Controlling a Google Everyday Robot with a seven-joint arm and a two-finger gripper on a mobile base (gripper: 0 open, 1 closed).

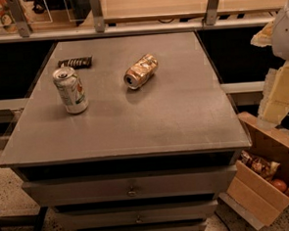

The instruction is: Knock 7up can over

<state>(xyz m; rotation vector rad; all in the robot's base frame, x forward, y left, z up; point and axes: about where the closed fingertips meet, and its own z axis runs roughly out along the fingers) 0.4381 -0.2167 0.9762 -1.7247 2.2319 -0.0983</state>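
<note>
Grey and dull, the surface (pixel 135 125) sits on top of a stack of drawers (pixel 131 187). 3 drawer fronts show below its near edge, each with 1 small knob.

The 7up can (pixel 71 90) stands upright close to the left edge, roughly halfway between the near and far edges. It is silver-white with green label marks, and its pull-tab top faces up. It has not been knocked over.

A gold can (pixel 141 71) lies on its side in the far half of the surface, about midway between the left and right edges. Its top end points toward the near-left. It is apart from the 7up can, with bare surface between the 2.

A dark wrapper (pixel 75 62) lies flat toward the far-left corner, behind the 7up can and not touching it.

My end effector (pixel 279 92) shows as cream-coloured blocky parts at the right of the view. It is out past the right edge of the surface and raised above it, well apart from the 7up can and touching neither of the 2 cans. It is fully open.

Below it, an open cardboard box (pixel 259 194) stands on the floor beside the near-right corner, with packaged snacks and 1 reddish round item inside. Beyond the far edge runs a wooden counter (pixel 177 2) behind metal posts.
</note>
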